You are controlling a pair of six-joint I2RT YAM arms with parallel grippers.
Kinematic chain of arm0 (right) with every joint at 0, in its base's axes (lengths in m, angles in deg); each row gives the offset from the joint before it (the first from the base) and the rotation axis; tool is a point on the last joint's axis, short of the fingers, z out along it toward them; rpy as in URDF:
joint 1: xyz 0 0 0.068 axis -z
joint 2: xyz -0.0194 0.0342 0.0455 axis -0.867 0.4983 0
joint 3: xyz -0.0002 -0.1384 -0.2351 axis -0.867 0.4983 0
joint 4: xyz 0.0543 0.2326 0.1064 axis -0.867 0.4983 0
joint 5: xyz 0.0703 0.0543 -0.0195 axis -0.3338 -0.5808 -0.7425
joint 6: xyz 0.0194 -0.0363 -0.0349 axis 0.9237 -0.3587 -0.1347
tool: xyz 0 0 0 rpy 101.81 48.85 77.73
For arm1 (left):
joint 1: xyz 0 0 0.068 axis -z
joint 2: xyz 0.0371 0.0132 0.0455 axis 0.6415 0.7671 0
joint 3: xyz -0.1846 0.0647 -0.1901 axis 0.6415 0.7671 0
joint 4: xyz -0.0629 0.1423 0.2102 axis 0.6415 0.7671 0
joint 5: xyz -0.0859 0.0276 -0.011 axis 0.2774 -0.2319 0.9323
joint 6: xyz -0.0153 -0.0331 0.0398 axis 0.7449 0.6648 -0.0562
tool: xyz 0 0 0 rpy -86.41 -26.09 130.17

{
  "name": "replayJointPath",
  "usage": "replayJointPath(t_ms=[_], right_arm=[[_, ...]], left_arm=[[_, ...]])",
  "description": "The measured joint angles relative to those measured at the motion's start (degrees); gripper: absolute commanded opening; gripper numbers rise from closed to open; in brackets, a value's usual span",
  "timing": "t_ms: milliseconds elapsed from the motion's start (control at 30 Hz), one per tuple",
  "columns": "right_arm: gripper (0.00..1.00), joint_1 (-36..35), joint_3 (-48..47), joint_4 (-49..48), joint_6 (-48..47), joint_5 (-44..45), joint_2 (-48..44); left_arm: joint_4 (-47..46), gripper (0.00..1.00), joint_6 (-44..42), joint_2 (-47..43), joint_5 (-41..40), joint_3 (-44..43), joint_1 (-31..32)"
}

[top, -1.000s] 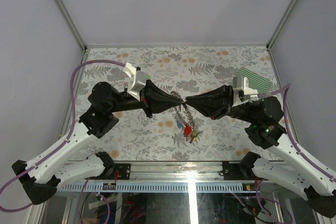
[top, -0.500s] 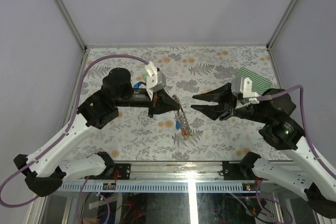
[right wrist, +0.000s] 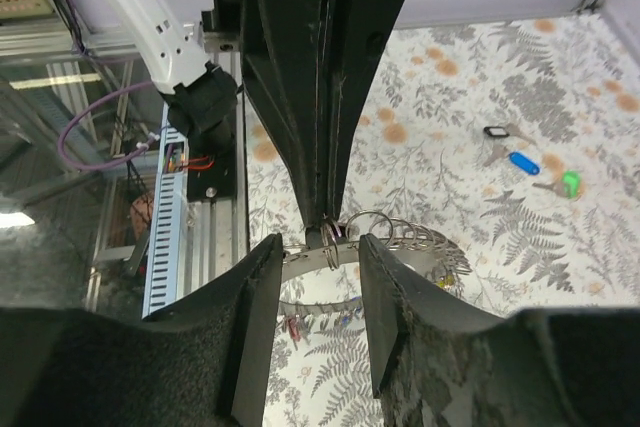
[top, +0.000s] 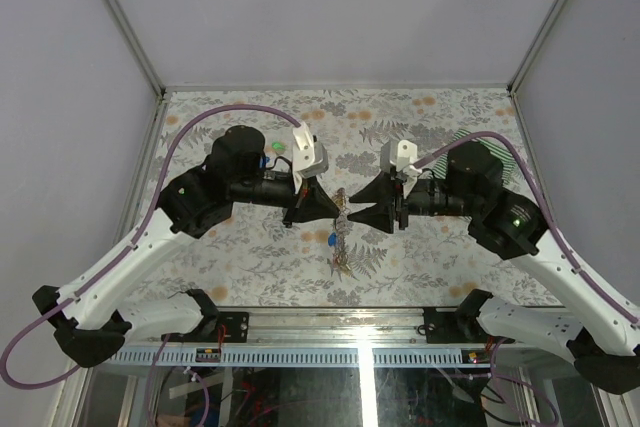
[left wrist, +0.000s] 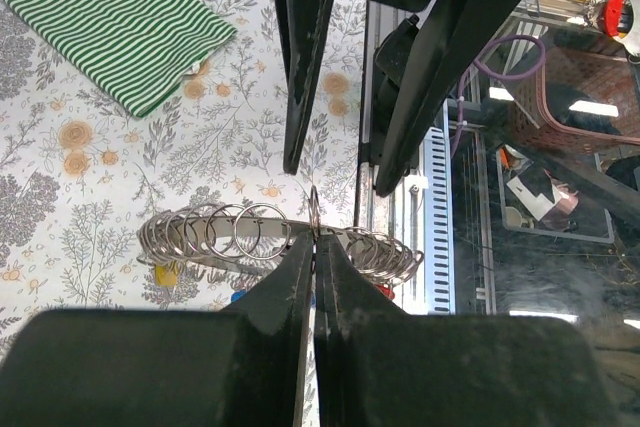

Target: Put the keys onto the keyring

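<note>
Floral table (top: 440, 257); one keyring (left wrist: 200, 259), left tool (left wrist: 313, 242) clamped on it; right tool (right wrist: 320, 247) spread; three loose keys (right wrist: 522, 162)

The keyring (left wrist: 215, 260) is dull grey metal, strung with bright, glossy wire rings (left wrist: 235, 230). The left gripper (left wrist: 313, 247) pinching it and the right gripper (right wrist: 318, 247) facing it are matt black plastic, finely grainy. Away from the keyring lie soft woven cloth (left wrist: 120, 22) and keys (right wrist: 522, 162) with glossy plastic heads, on a smooth printed table (left wrist: 60, 207).
</note>
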Motion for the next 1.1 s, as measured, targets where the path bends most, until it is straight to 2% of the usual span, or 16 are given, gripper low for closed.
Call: replayJointPath(t_ms=[433,567,767,833,867,1033,1100], right_arm=[[0.36,0.0,-0.9,2.8,-2.6,-2.1,4.2],[0.24,0.0,-0.9,3.4,-3.1,-2.1,4.2],[0.00,0.0,-0.9,3.6,-3.3,-2.1,4.3],[0.00,0.0,-0.9,3.5,-3.2,-2.1,4.3],[0.00,0.0,-0.9,3.5,-3.1,-2.1,4.3],[0.00,0.0,-0.7,2.6,-1.5,-2.1,3.9],[0.00,0.0,-0.3,1.9,-0.6,-2.1,3.3]], left_arm=[[0.8,0.00,-0.5,1.3,0.5,-0.9,0.0],[0.8,0.00,-0.6,1.3,0.9,-0.9,0.0],[0.8,0.00,-0.8,1.3,1.1,-0.9,0.0],[0.8,0.00,-0.8,1.3,1.1,-0.9,0.0],[0.8,0.01,-0.9,1.3,1.1,-0.9,0.0],[0.6,0.18,-1.0,0.9,1.1,-0.9,0.0],[-0.7,0.19,-0.9,0.1,1.1,-0.7,0.0]])
